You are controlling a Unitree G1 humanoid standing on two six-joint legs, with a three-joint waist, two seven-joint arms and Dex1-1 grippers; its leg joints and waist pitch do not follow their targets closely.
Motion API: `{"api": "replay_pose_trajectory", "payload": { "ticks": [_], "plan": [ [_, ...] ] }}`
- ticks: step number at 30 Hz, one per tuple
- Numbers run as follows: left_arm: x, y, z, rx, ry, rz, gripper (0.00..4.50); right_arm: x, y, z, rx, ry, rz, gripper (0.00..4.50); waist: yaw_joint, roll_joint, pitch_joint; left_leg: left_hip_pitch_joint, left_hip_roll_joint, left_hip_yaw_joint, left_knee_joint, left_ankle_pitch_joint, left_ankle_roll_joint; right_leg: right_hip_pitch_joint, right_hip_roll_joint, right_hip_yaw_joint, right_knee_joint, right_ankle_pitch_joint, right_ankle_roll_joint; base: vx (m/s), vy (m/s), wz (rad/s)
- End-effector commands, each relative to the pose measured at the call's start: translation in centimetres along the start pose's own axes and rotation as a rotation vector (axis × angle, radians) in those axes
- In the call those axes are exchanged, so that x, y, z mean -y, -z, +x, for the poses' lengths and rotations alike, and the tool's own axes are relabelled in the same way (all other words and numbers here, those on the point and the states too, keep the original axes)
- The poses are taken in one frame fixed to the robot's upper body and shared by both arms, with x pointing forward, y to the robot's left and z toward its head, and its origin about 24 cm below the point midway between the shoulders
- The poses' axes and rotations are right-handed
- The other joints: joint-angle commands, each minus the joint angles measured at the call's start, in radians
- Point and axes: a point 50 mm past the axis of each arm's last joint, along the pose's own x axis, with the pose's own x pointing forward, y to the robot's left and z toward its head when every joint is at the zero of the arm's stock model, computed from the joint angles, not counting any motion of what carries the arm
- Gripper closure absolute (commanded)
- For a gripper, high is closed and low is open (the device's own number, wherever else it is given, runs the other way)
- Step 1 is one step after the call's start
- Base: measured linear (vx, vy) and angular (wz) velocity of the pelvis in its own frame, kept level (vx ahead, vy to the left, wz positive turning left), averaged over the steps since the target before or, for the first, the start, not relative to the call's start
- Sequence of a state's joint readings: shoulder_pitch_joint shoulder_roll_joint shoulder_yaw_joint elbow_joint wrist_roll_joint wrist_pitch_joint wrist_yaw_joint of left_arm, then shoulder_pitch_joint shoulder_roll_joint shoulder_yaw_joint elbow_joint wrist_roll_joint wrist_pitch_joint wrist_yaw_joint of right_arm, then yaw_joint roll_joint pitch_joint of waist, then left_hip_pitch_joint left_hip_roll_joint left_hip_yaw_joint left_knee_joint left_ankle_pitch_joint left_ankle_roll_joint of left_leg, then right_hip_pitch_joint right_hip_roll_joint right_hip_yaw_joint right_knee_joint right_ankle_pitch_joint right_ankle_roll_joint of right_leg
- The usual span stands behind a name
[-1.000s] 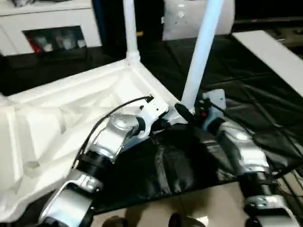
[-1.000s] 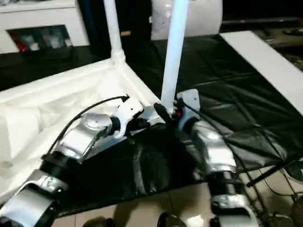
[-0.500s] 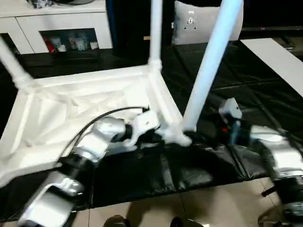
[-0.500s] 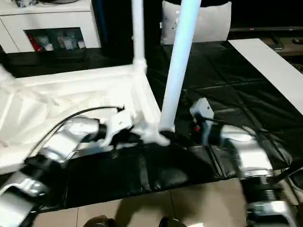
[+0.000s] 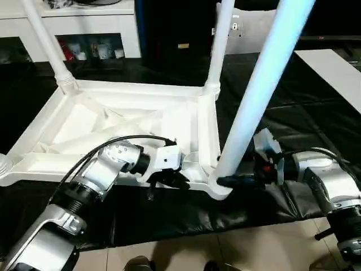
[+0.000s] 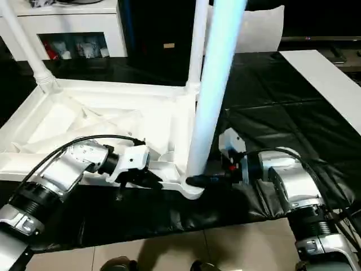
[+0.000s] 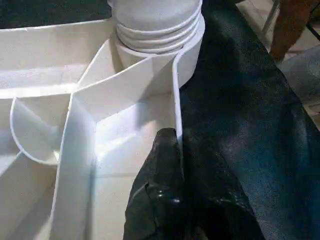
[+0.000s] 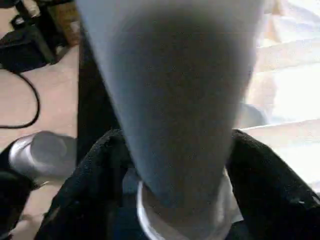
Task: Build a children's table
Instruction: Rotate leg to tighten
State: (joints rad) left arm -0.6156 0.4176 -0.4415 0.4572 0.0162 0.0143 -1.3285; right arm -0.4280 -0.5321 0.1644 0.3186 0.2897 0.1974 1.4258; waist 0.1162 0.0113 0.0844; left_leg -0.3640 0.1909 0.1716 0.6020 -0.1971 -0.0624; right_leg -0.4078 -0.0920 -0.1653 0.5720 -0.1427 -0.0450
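Three white legs stand up from the upturned children's table top (image 5: 113,121), which lies ribbed side up on the black-covered counter (image 5: 316,124), in front of a white cabinet (image 5: 84,22). At far left, one leg (image 5: 42,39) rises from its corner socket. Next, our left tool (image 5: 172,179) is pinched together on the thin rim wall of the top's near edge, just beside the near corner socket, steadying the piece. A second leg (image 5: 221,39) stands at the far right corner. The near leg (image 5: 265,84), nearest to us, rises with a slight tilt from the near right corner, its threaded collar seated in the socket. Our right tool (image 5: 225,180) is clamped about the foot of this leg, one black finger on each side. A second ago this tool stood upright against the leg; it has since swung over to lie level and reach in from the right, loosening and then closing again. We read that as a fresh grip for another turn of the thread, so this leg is probably not yet tight
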Motion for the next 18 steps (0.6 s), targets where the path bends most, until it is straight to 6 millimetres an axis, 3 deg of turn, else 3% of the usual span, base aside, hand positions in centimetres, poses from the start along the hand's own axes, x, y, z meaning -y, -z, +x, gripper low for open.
{"api": "replay_pose_trajectory", "payload": {
  "ticks": [1,9,15,18],
  "plan": [
    [0.2,-0.5,0.5,-0.022,0.075,0.058,4.5,-0.1,-0.3,-0.2,-0.007,-0.024,-0.001,1.72,-0.004,-0.013,-0.074,0.008,0.05,-0.014,-0.07,-0.163,0.09,0.063,-0.081,0.07,-0.082,-0.425,-0.094,0.0,0.0,0.0],
    [0.2,-0.4,0.4,-0.01,0.063,0.043,4.5,-0.5,0.0,0.0,-0.005,-0.062,0.03,2.43,-0.001,-0.012,-0.075,0.009,0.051,-0.014,-0.07,-0.165,0.086,0.063,-0.081,0.07,-0.082,-0.425,-0.091,0.0,0.0,0.0],
    [-0.3,-0.6,0.5,0.034,-0.018,-0.044,4.5,-0.8,0.3,1.0,0.027,-0.006,0.138,2.51,0.0,-0.012,-0.074,0.007,0.052,-0.015,-0.072,-0.155,0.083,0.064,-0.081,0.071,-0.081,-0.417,-0.093,0.0,0.0,0.0],
    [-0.5,-0.7,0.7,0.039,-0.057,-0.07,4.5,-0.5,0.6,1.6,0.018,0.059,0.172,2.51,-0.009,-0.011,-0.068,0.012,0.045,-0.016,-0.073,-0.201,0.061,0.062,-0.082,0.063,-0.096,-0.505,-0.066,0.0,0.0,0.0]
  ]
}}
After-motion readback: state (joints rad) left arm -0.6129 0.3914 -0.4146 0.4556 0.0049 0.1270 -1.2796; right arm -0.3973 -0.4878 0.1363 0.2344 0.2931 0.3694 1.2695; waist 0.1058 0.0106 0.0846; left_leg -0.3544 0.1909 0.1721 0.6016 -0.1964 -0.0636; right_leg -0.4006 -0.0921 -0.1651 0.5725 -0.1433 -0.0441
